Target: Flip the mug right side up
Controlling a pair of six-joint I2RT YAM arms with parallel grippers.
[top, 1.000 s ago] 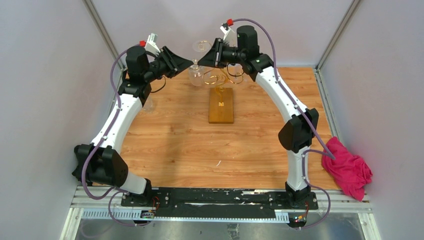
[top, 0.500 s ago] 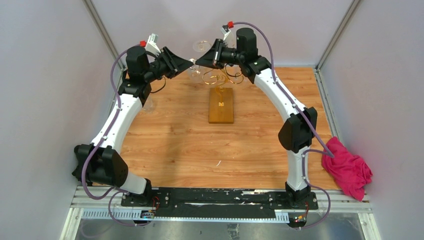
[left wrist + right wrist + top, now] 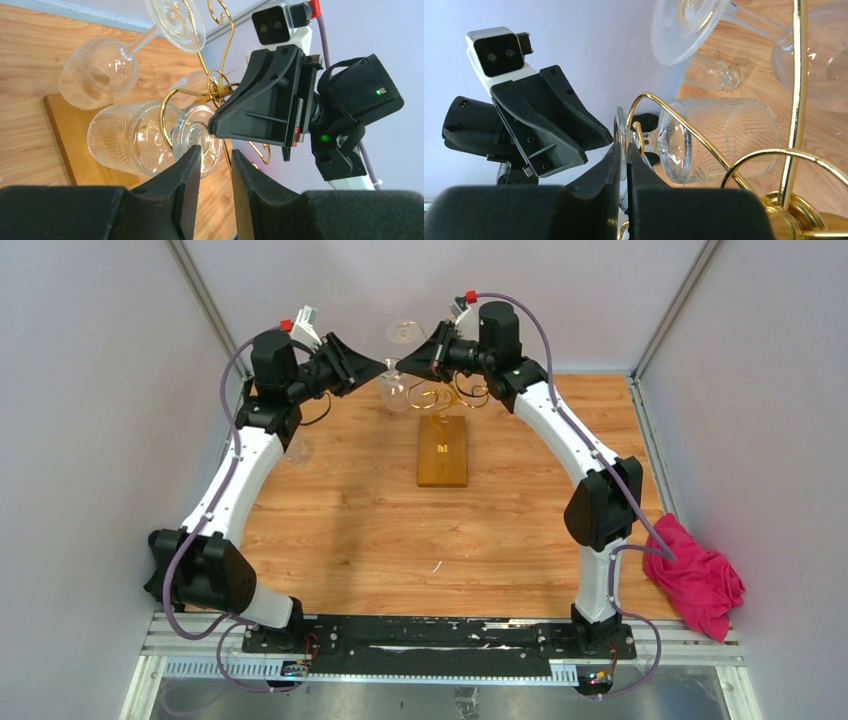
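Mug [image 3: 719,135], a ribbed stemmed glass, hangs upside down on the gold rack [image 3: 796,100], mid far edge of the bench [image 3: 350,520]. Right hand [image 3: 623,150] is pinched on its foot, likely to pull it off the hook. Left hand [image 3: 216,155] is narrow and empty, tips beside that foot. Both arms arch high and reach far, hands facing each other.

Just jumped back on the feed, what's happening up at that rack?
The right gripper has its fingers pinched shut on the thin round foot of the ribbed glass, whose stem sits in a loop of the gold wire rack at the far side of the table. The left gripper faces it from the other side, fingers apart and holding nothing, their tips close to that same foot. A wine glass is on the rack alongside. The ribbed glass is not yet off the rack.
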